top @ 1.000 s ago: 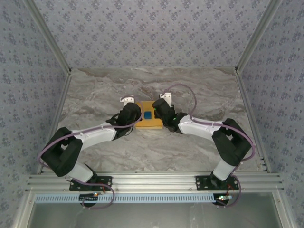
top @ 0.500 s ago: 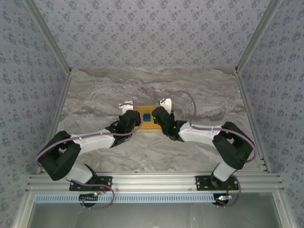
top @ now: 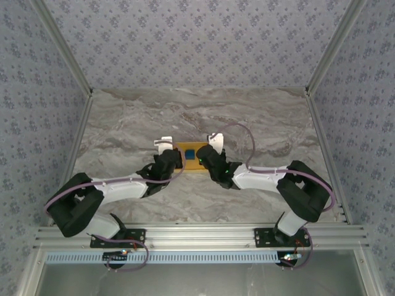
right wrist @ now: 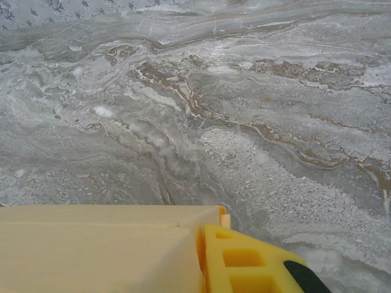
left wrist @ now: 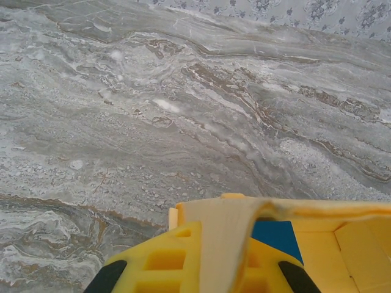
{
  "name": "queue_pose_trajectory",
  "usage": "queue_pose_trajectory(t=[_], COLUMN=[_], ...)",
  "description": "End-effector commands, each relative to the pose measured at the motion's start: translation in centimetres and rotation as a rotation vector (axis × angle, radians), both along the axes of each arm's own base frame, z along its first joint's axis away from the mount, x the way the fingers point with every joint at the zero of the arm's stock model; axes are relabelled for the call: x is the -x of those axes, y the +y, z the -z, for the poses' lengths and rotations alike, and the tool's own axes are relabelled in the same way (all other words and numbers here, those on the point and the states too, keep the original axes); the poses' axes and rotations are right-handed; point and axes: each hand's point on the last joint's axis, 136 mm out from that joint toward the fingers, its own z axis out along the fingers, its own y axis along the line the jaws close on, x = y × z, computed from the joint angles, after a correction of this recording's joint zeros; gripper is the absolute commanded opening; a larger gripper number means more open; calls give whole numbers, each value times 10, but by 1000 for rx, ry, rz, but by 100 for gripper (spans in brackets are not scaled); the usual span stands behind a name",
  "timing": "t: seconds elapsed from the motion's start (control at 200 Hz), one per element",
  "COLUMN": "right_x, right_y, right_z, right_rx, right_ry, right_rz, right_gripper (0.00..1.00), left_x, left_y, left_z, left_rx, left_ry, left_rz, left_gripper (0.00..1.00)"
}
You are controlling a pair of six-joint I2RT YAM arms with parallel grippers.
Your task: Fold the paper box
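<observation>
The paper box sits at about the middle of the tabletop, well apart from every edge. It is yellow-orange card, partly raised into a shallow tray, with a small blue object lying inside.

The left fingers are closed on a pale upright flap at the box's left side, the card pinched between them. The right fingers appear closed on the right wall – one finger shows, pressed against the card, and its partner is hidden behind the panel.

Handling assessment: the card looks thin and very light, stiff along its panels but ready to bend at the creases. It would likely slide on the smooth marbled surface and crumple under a hard pinch. Hold is best taken on a flap edge near a fold line – one side anchored while the other is turned.
</observation>
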Motion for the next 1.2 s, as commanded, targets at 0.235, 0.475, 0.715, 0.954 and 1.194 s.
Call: queue_pose_trajectory(t=[0.235, 0.475, 0.715, 0.954, 1.194], right_x=[12, 19, 27, 33, 40], right_y=[-18, -16, -22, -25, -16], right_z=[5, 11, 17, 14, 8], right_rx=[-5, -6, 23, 37, 56], right_ry=[-16, -9, -11, -16, -20], right_rz=[93, 99, 104, 98, 32], right_gripper=[14, 15, 19, 25, 47], left_x=[11, 15, 21, 25, 26], left_y=[17, 20, 23, 28, 28], left_z=[22, 31, 41, 43, 41], left_rx=[-76, -101, -129, -141, -142], left_ry=[23, 20, 25, 27, 24], left_rz=[-33, -41, -42, -45, -43], left_gripper=[0, 0, 0, 0, 0])
